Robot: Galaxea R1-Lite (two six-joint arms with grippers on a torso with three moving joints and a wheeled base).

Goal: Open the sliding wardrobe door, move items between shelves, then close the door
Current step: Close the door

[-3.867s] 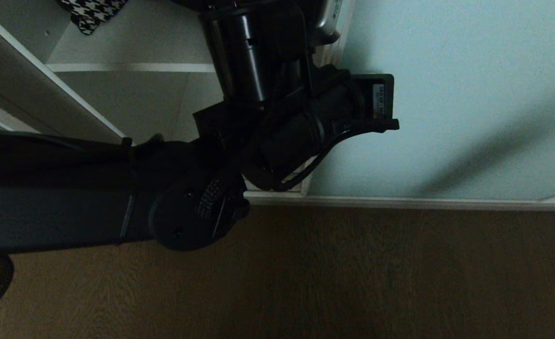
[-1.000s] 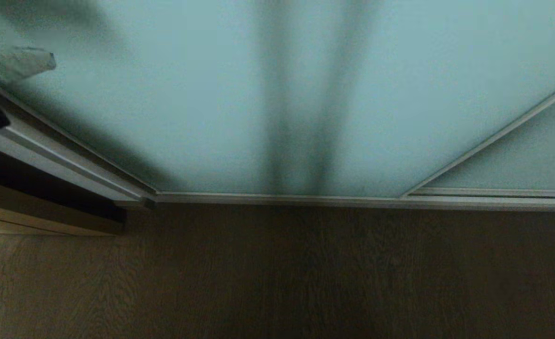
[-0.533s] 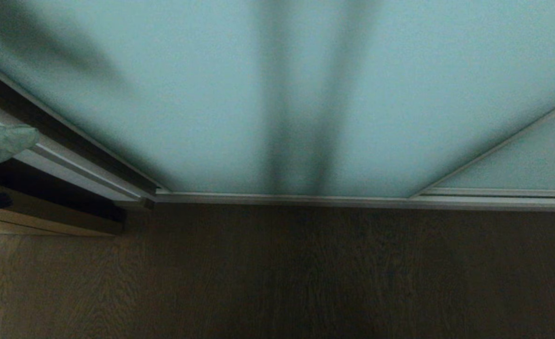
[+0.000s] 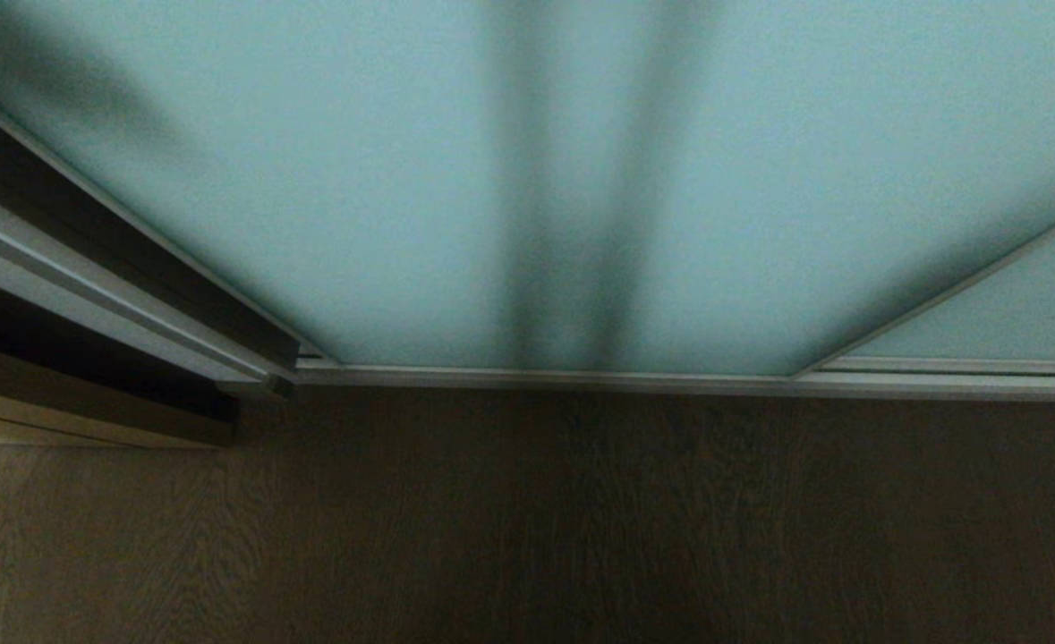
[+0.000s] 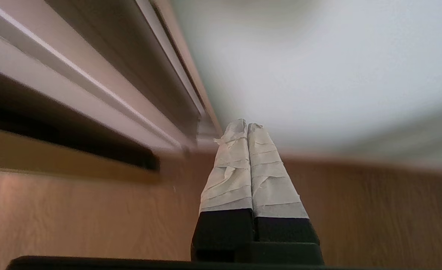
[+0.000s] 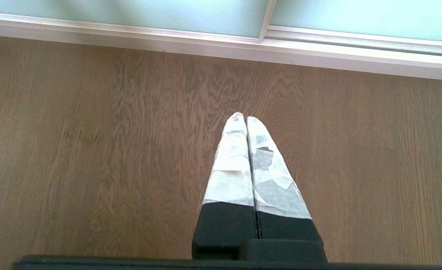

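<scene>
The sliding wardrobe door stands drawn across the whole front down to its bottom track at the wood floor, so the shelves and garments behind the frosted glass cannot be seen, only two dim upright shadows. The left gripper, taped fingers pressed together on nothing, points at the door's lower corner beside the silver frame rail. The right gripper, likewise pressed together and empty, hangs over the floor short of the track.
</scene>
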